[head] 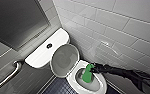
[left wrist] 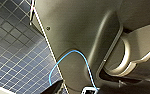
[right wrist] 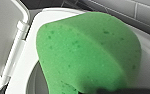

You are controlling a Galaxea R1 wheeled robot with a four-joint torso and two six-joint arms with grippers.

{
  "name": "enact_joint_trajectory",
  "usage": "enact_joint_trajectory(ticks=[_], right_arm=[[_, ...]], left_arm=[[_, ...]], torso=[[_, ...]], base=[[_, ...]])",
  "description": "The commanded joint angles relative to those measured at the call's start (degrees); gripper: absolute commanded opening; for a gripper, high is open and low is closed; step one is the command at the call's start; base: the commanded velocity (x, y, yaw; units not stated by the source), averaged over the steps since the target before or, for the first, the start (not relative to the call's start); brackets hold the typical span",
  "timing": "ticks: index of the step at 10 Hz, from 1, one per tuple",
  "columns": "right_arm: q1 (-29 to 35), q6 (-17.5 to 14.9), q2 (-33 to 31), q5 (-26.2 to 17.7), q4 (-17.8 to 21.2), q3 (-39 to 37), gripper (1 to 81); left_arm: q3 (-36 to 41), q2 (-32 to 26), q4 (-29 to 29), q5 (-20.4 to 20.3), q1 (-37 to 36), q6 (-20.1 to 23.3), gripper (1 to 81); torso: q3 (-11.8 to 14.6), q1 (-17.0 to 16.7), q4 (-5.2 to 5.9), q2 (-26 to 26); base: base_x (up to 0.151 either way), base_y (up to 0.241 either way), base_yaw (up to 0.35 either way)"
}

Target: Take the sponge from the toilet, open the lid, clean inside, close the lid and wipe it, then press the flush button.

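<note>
By the tiled wall [head: 121, 27], head view shows right tool [head: 93, 70] clasping sponge [head: 88, 74]; wrist view, its pores.

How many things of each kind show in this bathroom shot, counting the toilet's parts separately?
Toilet parts: 4, the lid, the tank top, the flush button, the bowl.
Sponges: 1, the sponge, green.
Grab bars: 1, the grab bar.
Total: 6.
</note>
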Motion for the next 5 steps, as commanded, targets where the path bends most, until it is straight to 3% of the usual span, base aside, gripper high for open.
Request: enact_joint_trajectory(ticks=[1,5], right_arm=[[10.59,0.35,1.79,-1.81,0.18,1.73,1.0],[11.47,0.35,2.14,-3.34,0.09,0.95,1.0]], left_arm=[[-1.0,-0.4,0.46,4.99,1.92,0.18,81.1],[-1.27,0.21,0.46,4.99,1.84,0.18,81.1]], torso=[[0.0,0.0,0.0,0.0],[-0.06,0.0,0.0,0.02]], base=[[0.0,0.0,0.0],[0.0,0.0,0.0]])
